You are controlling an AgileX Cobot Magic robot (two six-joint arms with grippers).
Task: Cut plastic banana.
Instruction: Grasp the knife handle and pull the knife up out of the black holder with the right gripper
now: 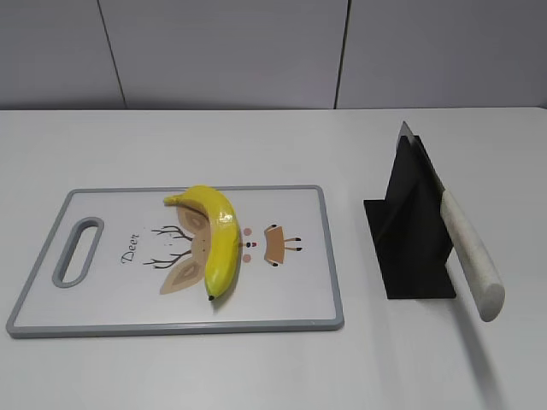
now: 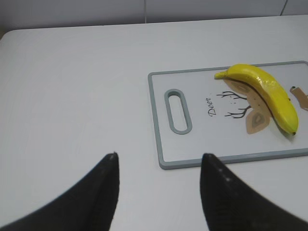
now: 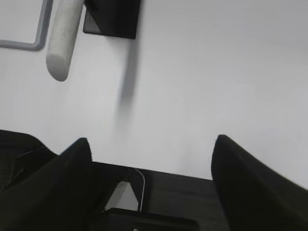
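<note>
Both claws, left (image 2: 159,166) and right (image 3: 151,149), released (bodies cropped); plastic banana (image 1: 218,235) on board (image 1: 51,316).

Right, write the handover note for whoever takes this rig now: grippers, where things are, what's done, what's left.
Left gripper: open, empty, over bare table short of the cutting board.
Right gripper: open, empty, over bare table away from the knife.
Plastic banana: whole, lying on the cutting board across the deer print.
Knife: leaning in the black stand to the right of the board, white handle sticking out toward the camera.
Done: nothing, no cut visible.
Left: pick up the knife, probably steady the banana, cut it.
</note>
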